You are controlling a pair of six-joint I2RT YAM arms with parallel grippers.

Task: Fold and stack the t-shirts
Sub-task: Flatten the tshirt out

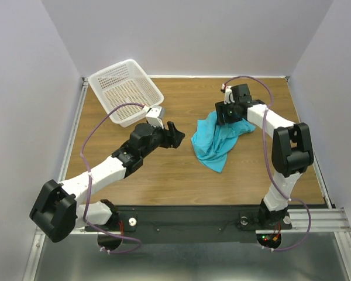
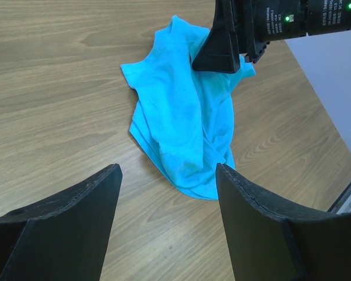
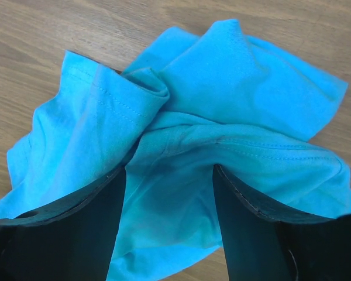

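surface: wooden counter [image 1: 164, 170], brown grain, pale walls on three sides | upper left of frame: white perforated basket [image 1: 126, 91] on the counter by its corner | right of centre: turquoise t-shirt [image 1: 213, 143] crumpled in a heap on the wood, well apart from the basket

Right gripper [image 3: 168, 171]: finger bases cropped at the frame's bottom edge; in the top view its fingertips show over the t-shirt. T-shirt [image 3: 234, 88]: collar lost in folds. Left gripper [image 2: 167, 175]: finger bases likewise cropped.
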